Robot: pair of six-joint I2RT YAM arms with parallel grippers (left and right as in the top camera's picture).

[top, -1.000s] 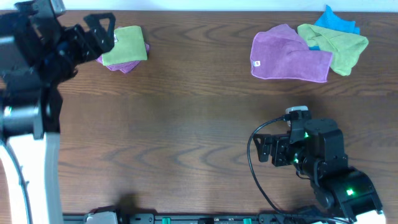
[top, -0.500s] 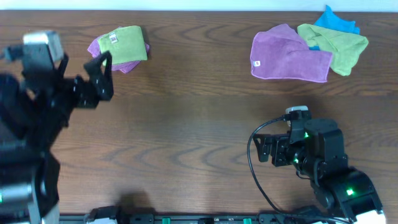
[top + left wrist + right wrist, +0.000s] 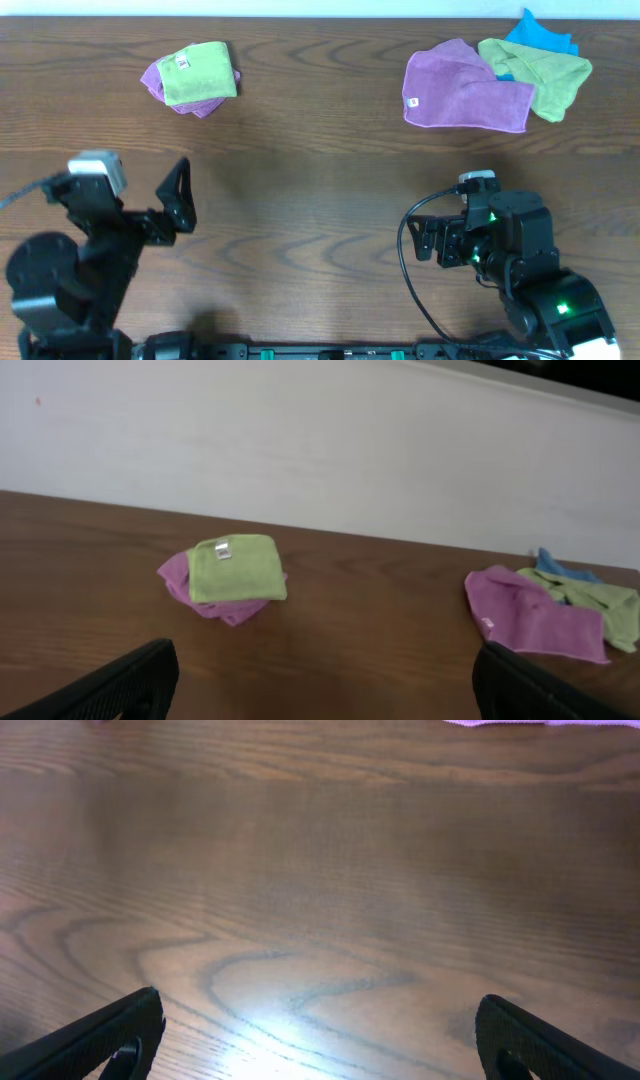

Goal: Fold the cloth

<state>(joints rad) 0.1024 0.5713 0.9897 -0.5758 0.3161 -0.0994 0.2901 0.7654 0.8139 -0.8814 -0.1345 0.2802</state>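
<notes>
Softness governs how the cloth [image 3: 237, 568] will handle: lime-green microfibre, light and limp, it should sag from any pinch and cling a little to whatever it rests on. It lies well ahead of my left fingers [image 3: 175, 203], a touch toward the left-hand finger of that pair, with bare bench [image 3: 320, 170] between us. It sits as a compact square with its white tag [image 3: 222, 549] facing up at the edge farthest from me, so I judge it already folded down small. It rests directly on a purple cloth [image 3: 180, 576], which pokes out on the side of my left-hand finger and along the near edge. To take hold I would pinch one free corner of the green layer only, on the side away from the showing purple. A shallow bite should keep the lower cloth from lifting with it. My left fingers are spread wide with nothing between them. My right fingers [image 3: 428, 240] are likewise parted and empty, well above bare wood, well apart from the cloth. A second purple cloth [image 3: 465, 92], a paler green cloth [image 3: 545, 75] and a blue cloth [image 3: 540, 35] are heaped far ahead of my right fingers.
</notes>
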